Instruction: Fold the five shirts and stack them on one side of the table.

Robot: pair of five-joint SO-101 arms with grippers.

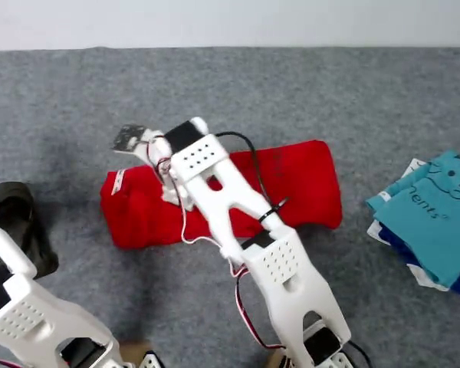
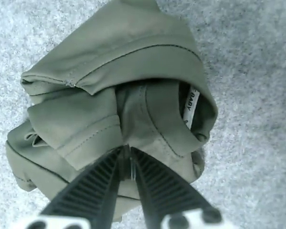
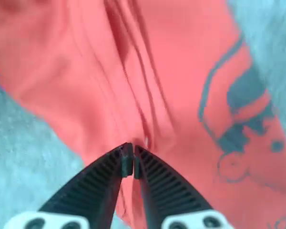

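One shirt gripped: right jaws, closed on a crease of the red shirt (image 1: 307, 184), should carry it over evenly; left jaws are shut, empty, above the green shirt (image 2: 109, 71).

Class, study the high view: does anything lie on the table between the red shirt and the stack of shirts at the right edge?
Nothing visible does. Bare grey table separates the red shirt from the teal-topped stack. The right gripper is shut on the red shirt.

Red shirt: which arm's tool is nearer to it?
Right. The right tool pinches the red shirt; the left tool is apart from it, shut and empty above the olive shirt.
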